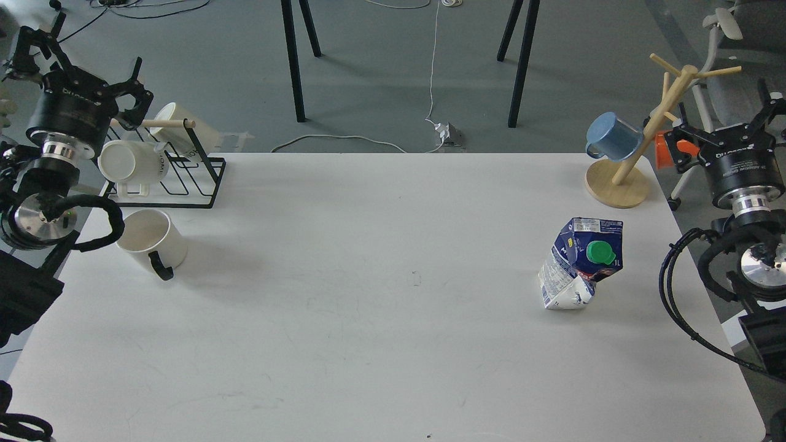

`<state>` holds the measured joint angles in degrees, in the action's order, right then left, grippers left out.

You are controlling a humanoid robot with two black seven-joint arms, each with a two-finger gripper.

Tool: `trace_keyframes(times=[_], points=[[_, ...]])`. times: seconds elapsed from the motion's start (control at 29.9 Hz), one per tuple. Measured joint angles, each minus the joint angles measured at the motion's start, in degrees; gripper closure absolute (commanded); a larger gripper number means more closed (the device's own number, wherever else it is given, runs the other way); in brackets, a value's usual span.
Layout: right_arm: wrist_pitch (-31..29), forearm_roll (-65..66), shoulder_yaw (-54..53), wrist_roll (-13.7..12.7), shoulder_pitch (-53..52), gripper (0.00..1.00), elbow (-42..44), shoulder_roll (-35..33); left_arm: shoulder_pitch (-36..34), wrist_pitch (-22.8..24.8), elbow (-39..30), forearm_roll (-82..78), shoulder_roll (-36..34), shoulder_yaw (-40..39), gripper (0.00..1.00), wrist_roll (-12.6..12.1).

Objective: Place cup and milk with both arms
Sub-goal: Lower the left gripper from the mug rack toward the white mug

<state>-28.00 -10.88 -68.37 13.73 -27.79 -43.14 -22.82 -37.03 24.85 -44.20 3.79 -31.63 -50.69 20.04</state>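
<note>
Below left gripper (132, 92), apparently apart: cup (152, 239).

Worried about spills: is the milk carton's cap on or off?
On. The green cap sits on the milk carton, which stands upright though dented.

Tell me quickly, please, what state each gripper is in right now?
Left gripper: open, holding nothing, up by the mug rack.
Right gripper: open, holding nothing, up by the mug tree.
</note>
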Motion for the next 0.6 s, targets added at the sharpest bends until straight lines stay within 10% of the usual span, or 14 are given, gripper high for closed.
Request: trace_keyframes(times=[0.6], points=[[0.0,0.0,0.0,0.1,-0.2,0.01,-0.2,0.1,7.8,3.1,-0.5,-4.2,-5.9,3.8,0.02,-1.7]])
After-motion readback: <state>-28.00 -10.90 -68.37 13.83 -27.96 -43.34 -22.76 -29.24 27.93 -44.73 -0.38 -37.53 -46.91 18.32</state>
